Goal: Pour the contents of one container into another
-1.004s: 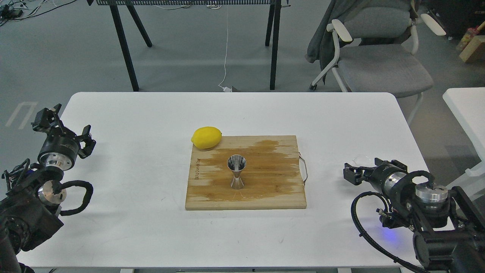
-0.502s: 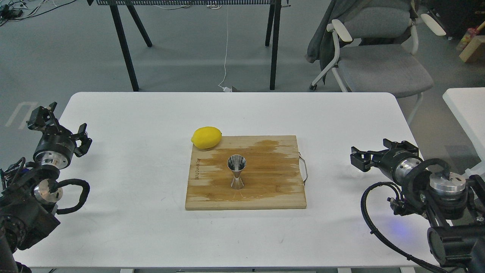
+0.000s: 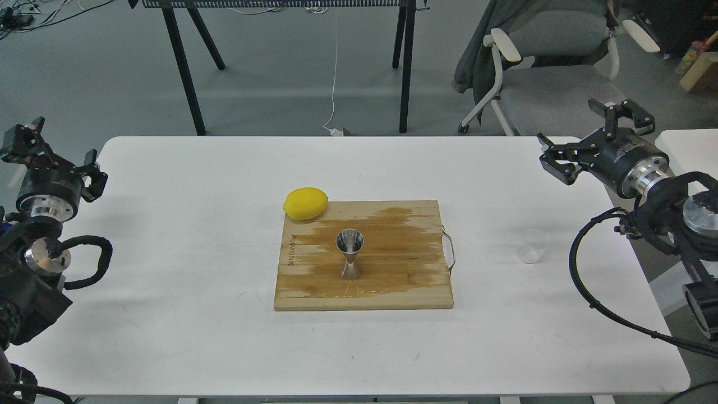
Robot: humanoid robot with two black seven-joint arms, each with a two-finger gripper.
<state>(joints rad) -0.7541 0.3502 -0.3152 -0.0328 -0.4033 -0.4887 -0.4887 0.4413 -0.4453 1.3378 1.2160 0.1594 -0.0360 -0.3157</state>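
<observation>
The small clear cup (image 3: 532, 246) stands upright on the white table, right of the board, with nothing touching it. The steel jigger (image 3: 350, 255) stands upright in the middle of the wooden cutting board (image 3: 392, 292), whose surface shows a wet stain around it. My right gripper (image 3: 589, 136) hovers open at the table's far right corner, well above and behind the cup. Off the table's left edge, my left gripper (image 3: 53, 150) is open and holds nothing.
A yellow lemon (image 3: 305, 203) rests at the board's far left corner. The board has a metal handle (image 3: 450, 249) on its right side. A grey chair (image 3: 561, 84) stands behind the table's right corner, and a second white table (image 3: 693, 151) sits at the far right.
Both arms have lifted and swung outward, away from the board. The right gripper moved up and back from the cup, which now stands uncovered on the table.
</observation>
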